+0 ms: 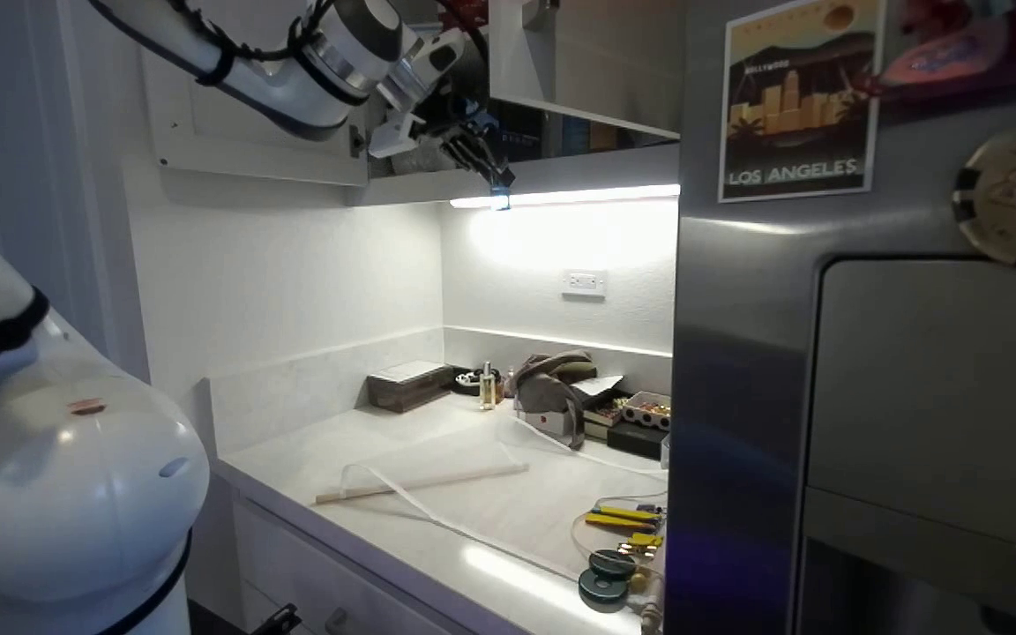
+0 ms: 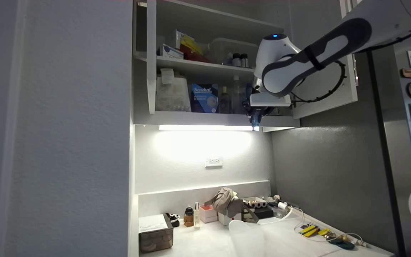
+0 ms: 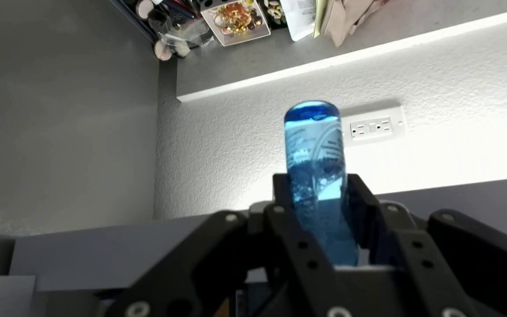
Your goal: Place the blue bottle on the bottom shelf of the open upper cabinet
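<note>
The black two-finger gripper point(image 3: 318, 178) has its fingers pinched around the slim translucent blue plastic bottle point(image 3: 315, 145), one on each side, with the bottle's rounded end poking out past the fingertips and pointing down. In both exterior views that end shows against the bright light strip point(image 2: 205, 127) under the flat white bottom shelf point(image 2: 187, 117), so the bottle's in front of the shelf's front edge, not up on it yet. Can't tell if it's touching that edge. Shelf's kinda crowded tbh: a tall clear bottle point(image 2: 237, 94) and a dark bottle with a yellowish cap point(image 2: 224, 102) stand near the gripper in an exterior view, then a blue printed box point(image 2: 204, 98) and a whitish see-through plastic tub point(image 2: 173, 94) farther along. Whatever's directly behind the gripper is mostly hidden. The white upper cabinet point(image 2: 205, 30) has a flat white door point(image 2: 323, 80) standing open behind the white-and-black arm point(image 2: 287, 76); how much gap there is, no idea. Well below, there's a white wall outlet point(image 3: 371, 129), then the pale countertop point(image 2: 198, 246) with a crumpled taupe cloth bag point(image 2: 223, 203) and yellow-handled pliers point(image 1: 618, 521).
</note>
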You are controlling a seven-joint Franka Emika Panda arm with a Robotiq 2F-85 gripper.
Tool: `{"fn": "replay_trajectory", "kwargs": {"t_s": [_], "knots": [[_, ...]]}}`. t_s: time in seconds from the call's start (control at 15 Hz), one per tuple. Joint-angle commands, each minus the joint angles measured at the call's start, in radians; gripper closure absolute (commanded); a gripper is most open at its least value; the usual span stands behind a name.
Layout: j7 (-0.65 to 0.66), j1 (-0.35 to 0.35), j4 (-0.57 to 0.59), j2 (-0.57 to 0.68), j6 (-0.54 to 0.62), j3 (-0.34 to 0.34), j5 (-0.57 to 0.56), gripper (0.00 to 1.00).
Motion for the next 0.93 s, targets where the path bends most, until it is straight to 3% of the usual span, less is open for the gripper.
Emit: {"fn": "replay_trajectory", "kwargs": {"t_s": [0.0, 0.6, 0.87], "knots": [[-0.015, -0.025, 0.159, 0.093, -0.067, 0.029, 0.013, 0.91], [-0.003, 0.012, 0.456, 0.295, -0.153, 0.017, -0.004, 0.91], [-0.002, 0.050, 0.573, 0.353, -0.269, 0.008, -0.003, 0.91]]}}
